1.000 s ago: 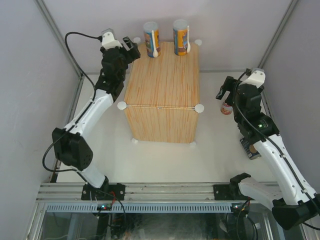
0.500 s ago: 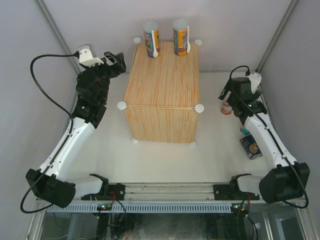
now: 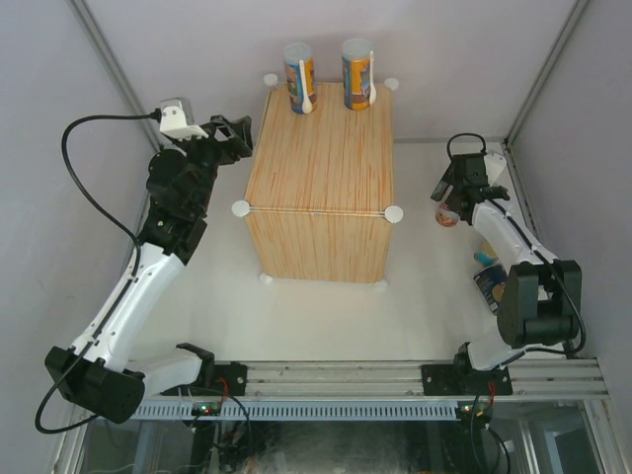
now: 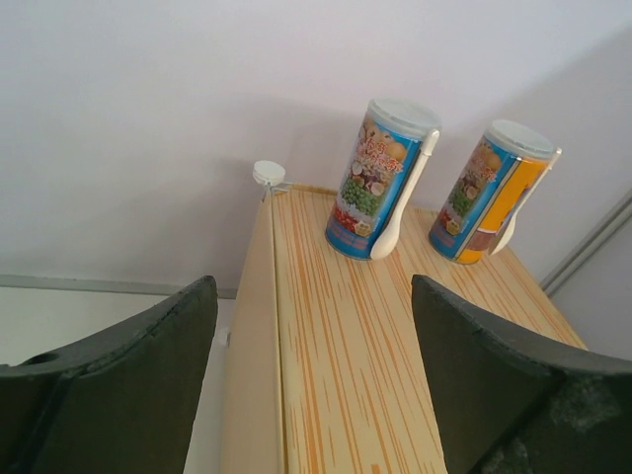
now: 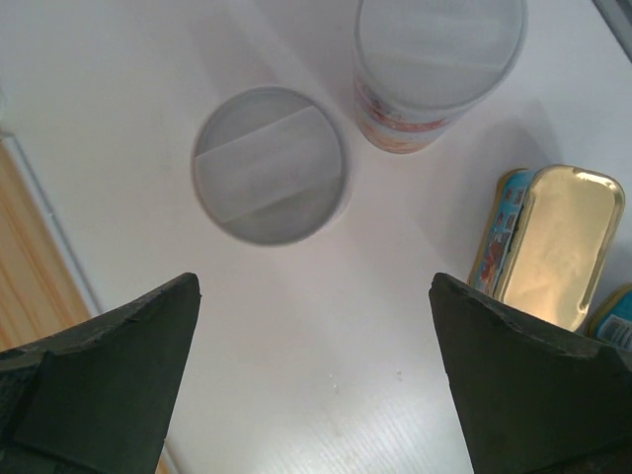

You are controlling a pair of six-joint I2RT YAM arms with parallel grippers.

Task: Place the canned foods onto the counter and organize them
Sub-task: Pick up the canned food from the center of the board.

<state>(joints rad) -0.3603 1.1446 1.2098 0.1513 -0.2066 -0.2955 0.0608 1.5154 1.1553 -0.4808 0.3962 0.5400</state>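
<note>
- A white worktop (image 3: pixel 316 306) is enclosed by pale lilac-grey walls (image 3: pixel 39 217) on the left, far and right sides. A metal rail (image 3: pixel 336 380) runs along the near edge, where both arms are bolted.
- At the left, the left pincer (image 4: pixel 311 296) is held higher than the counter's top, just beside its far-left edge. Its dark fingers are spread wide with nothing between them.
- In the middle, the counter (image 3: pixel 321 178), a large light wood-grain box, stands on the worktop. White round knobs (image 3: pixel 240 208) are set at its corners.
- Along the counter's far edge, two tall cylinders (image 3: pixel 299 75) are stood upright side by side, near each other but apart. Each is blue and orange, with a white spoon (image 4: pixel 400 202) fixed to its side.
- To the right of the counter, two short cans (image 5: pixel 269 164) with white lids are seen from above on the worktop. Red and white shows on the side of one.
- Near them a flat gold tin (image 5: pixel 558 247) with a blue side is laid on the worktop.
- Nearer the rail, a blue-labelled can (image 3: pixel 486 286) is partly hidden behind the right arm.
- The right pincer (image 5: pixel 314 296) is poised above the short cans, fingers spread wide, gripping nothing.
</note>
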